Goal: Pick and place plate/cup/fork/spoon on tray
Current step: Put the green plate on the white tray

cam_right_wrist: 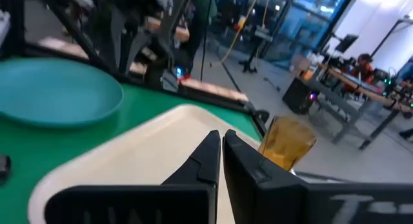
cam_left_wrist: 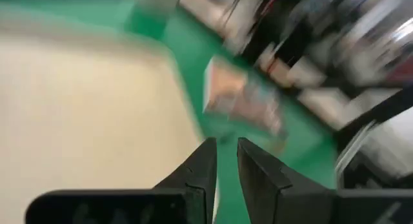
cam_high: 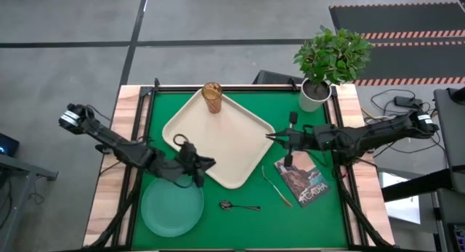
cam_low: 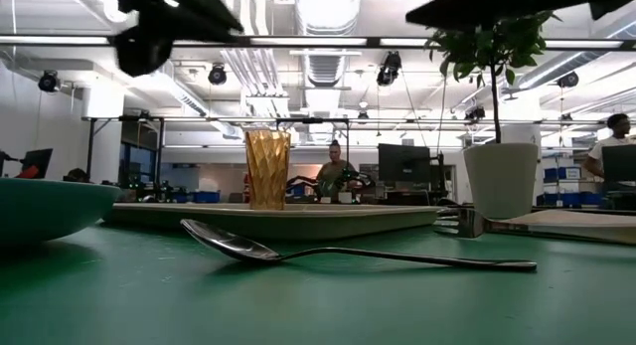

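Tray (cam_high: 232,147): my landmark; cream, lying at an angle on the green worktop (cam_high: 218,226).
Cup (cam_high: 211,97): stands upright on the tray, at its far corner.
Plate (cam_high: 172,207): off the tray, on the worktop just beyond the tray's near-left edge; the low view cuts it off at the picture's edge.
Spoon (cam_high: 240,205): on the worktop just in front of the tray's near corner, apart from the plate.
Fork (cam_high: 276,185): on the worktop to the near right of the tray, beside the book (cam_high: 304,178); thin and hard to make out from above.
Hard to read: my left wrist view is blurred, so only the tray, green cloth and book show in it.
My left tool (cam_high: 205,165): over the tray's near-left edge, beside the plate; fingers a narrow slit apart, nothing between them.
My right tool (cam_high: 270,138): at the tray's right edge, pointing across the tray towards the cup; fingers pressed together, empty.
Plant pot (cam_high: 314,96): white, beyond the tray's right side at the worktop's far corner.
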Tool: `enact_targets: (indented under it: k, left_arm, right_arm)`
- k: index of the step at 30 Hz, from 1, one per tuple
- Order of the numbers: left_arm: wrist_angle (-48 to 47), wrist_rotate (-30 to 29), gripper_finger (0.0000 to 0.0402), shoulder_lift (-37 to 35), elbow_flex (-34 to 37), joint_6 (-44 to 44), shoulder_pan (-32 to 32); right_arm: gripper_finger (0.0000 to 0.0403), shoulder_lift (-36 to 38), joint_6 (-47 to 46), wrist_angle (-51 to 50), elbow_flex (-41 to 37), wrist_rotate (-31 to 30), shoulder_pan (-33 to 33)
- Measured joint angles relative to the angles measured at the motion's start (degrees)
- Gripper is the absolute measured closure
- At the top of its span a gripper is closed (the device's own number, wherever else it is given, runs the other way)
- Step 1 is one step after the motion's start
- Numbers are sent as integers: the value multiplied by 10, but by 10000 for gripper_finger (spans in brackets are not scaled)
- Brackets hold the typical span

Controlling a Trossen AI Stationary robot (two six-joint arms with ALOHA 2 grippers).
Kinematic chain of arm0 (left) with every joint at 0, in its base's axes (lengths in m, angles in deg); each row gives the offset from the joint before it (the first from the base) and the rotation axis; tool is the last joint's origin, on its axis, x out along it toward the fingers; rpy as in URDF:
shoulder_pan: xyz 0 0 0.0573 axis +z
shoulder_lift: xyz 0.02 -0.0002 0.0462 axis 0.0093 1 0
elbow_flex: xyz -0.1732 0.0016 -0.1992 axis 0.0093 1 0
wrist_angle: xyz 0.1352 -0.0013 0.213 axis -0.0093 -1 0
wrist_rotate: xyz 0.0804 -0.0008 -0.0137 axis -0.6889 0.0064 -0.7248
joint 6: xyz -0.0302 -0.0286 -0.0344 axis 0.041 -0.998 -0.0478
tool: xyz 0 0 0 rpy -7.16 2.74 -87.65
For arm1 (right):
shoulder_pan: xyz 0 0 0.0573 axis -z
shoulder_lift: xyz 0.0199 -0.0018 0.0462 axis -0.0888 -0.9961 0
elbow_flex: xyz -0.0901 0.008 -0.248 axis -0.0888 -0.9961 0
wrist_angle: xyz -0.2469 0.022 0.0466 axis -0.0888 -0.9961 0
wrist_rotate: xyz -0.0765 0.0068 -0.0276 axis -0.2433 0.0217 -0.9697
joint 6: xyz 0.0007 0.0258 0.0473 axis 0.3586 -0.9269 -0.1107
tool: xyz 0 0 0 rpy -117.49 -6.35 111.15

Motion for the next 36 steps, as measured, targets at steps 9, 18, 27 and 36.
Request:
enact_targets:
  k: [9, 18, 27, 36]
  left_arm:
    - [-217, 204, 357, 98, -152, -294, -14]
    - [-253, 386, 394, 231, -257, -509, -71]
    - [-421, 408, 401, 305, -341, -657, -127]
    - [-375, 360, 399, 345, -340, -632, -135]
  right_arm:
    - [394, 68, -6, -29, -14, 27, -7]
    - [394, 96, -23, -57, -15, 28, -7]
    - [394, 96, -25, -56, -15, 29, -7]
    - [394, 95, -38, -56, -15, 28, -7]
